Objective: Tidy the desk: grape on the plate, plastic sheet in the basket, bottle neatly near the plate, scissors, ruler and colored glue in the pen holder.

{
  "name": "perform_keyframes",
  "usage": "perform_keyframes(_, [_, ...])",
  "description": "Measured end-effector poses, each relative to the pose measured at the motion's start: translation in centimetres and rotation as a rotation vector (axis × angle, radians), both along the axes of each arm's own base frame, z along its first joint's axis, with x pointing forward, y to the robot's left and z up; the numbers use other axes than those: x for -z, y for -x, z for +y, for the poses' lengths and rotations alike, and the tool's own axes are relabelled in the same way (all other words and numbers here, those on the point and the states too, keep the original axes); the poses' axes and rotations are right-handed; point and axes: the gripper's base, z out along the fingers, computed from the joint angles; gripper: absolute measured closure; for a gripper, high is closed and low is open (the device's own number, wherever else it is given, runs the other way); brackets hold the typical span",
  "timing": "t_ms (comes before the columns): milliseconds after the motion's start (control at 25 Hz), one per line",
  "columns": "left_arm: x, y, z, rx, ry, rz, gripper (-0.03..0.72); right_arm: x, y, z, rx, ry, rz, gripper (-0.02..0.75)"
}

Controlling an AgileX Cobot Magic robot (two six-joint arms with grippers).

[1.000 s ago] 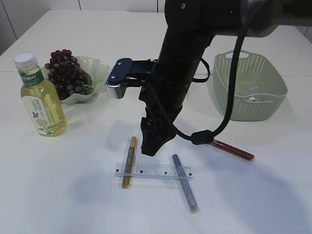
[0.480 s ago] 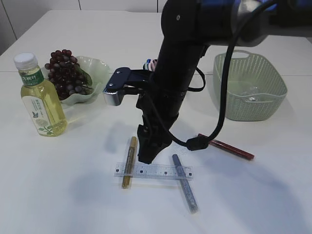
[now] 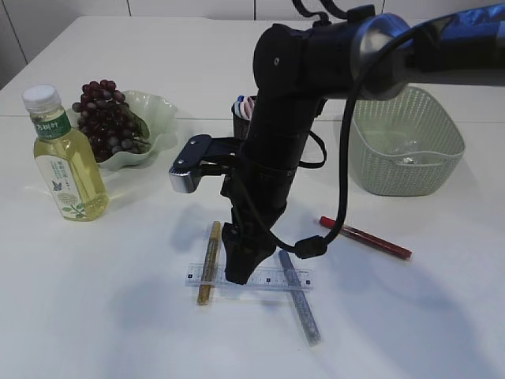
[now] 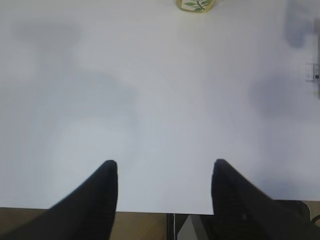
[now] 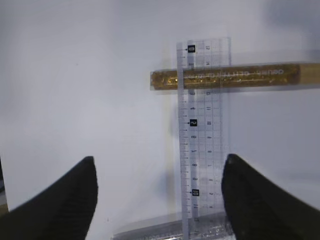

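While the right gripper (image 3: 241, 272) hangs low over the clear ruler (image 3: 272, 278), its jaws stand wide apart with nothing between them, and the right wrist view shows the ruler (image 5: 202, 130) running lengthwise between the two dark fingertips (image 5: 75, 192) without either one touching it. Nearest the front edge of the white table (image 3: 95, 316), the ruler lies flat across two glue pens: the gold glue pen (image 3: 209, 260) passes under its left end and the grey-blue glue pen (image 3: 300, 296) under its right end, slanting toward the front. From the right wrist camera the gold glue pen (image 5: 235, 76) crosses beneath the ruler near its far end. A little farther back and to the right, the red glue pen (image 3: 367, 237) lies alone on the table, well apart from the ruler. On the left, the bottle (image 3: 67, 158) of yellow drink stands upright with its white cap on, just in front of the green plate (image 3: 158, 110), and the grapes (image 3: 106, 118) rest on that plate. Behind the arm, the pen holder (image 3: 243, 118) shows partly, with some items standing in it. At the right rear sits the green basket (image 3: 410, 146), something clear lying inside it. The left gripper (image 4: 165, 172) hovers open and empty above bare table near its edge, with the base of the bottle (image 4: 196, 5) far ahead of it.
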Motion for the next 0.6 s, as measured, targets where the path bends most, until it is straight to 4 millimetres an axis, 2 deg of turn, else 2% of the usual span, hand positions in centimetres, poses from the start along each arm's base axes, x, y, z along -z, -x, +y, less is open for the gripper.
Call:
perform_keyframes(120, [0.0,0.0,0.1,-0.002,-0.011,-0.001,0.253,0.6,-0.2,0.1,0.007,0.003,-0.006,0.099])
perform_keyframes(400, [0.0,0.0,0.2,-0.003,-0.017,-0.002,0.253,3.7,-0.9,0.0,-0.005,0.064,0.001,0.093])
perform_keyframes(600, [0.0,0.0,0.2,-0.003,-0.017,-0.002,0.253,4.0,-1.3,0.0,-0.007,0.075,-0.034,0.099])
